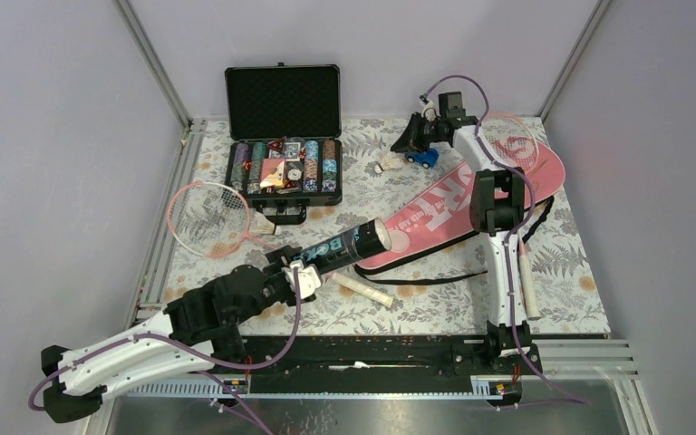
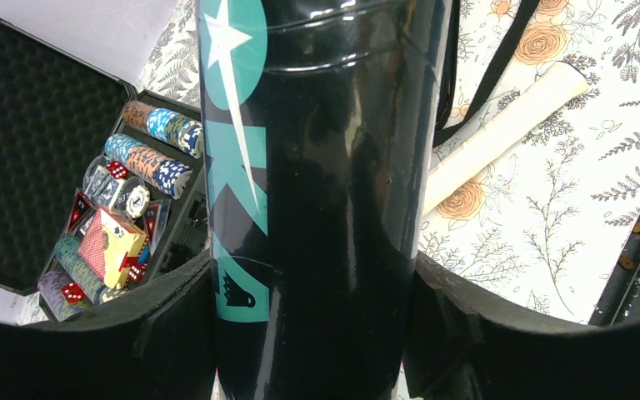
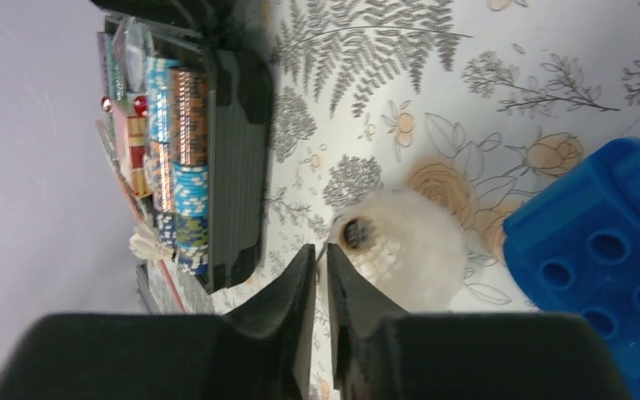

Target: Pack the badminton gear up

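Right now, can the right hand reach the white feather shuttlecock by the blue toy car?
Probably yes: the right hand sits just beside the white feather shuttlecock, nothing between, though nearly shut.

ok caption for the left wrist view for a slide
Left gripper shut on the black tube, poker chip case left, racket handle right

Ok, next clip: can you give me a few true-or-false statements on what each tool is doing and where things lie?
1. The left tool grips the black tube with teal print. True.
2. The black poker-chip case is closed. False: it stands open.
3. A white feather shuttlecock lies on the table near the small blue toy car. True.
4. The right tool holds that shuttlecock. False: its fingers sit almost together beside it, with nothing between them.
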Tool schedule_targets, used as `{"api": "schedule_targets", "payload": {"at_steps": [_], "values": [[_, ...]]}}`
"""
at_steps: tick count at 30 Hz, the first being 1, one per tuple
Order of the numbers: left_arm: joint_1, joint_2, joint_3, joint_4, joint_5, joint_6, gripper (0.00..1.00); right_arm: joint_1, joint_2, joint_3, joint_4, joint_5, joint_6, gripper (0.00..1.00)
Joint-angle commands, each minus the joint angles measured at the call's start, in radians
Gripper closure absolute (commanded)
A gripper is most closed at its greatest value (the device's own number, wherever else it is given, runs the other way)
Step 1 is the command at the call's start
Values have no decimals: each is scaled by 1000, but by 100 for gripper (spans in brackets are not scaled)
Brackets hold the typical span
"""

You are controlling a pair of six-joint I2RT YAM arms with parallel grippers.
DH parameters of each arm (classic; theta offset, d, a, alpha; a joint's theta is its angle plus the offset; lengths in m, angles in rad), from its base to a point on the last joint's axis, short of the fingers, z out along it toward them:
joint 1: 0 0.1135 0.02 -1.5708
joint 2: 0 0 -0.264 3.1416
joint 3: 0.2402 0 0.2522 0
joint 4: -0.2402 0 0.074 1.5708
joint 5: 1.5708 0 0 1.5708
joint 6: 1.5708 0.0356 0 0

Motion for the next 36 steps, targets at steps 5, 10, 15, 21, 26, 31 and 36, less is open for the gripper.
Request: {"api": "schedule_targets", "payload": {"at_steps": [5,10,15,21,26,31,36], "values": [[-2,15,8,85,-21,9,61,-1,-197,-129,63,-96,-5,100],[-2,14,10,104,-30,-13,61,-1,-311,-298,218,-106,88,100],[-2,-4,24,110,-42,-81,61,-1,-526,-564,379,-58,166,100],[-2,55,111,32,-66,-188,62,2,-859,-849,403,22,192,100],[-2,118,152,-19,-54,-269,63,2,-1075,-971,303,41,213,100],[-2,132,185,-25,-22,-350,63,26,-1295,-1029,159,70,184,100],[-2,131,183,-13,-15,-394,63,62,-1495,-1067,41,94,164,100]]}}
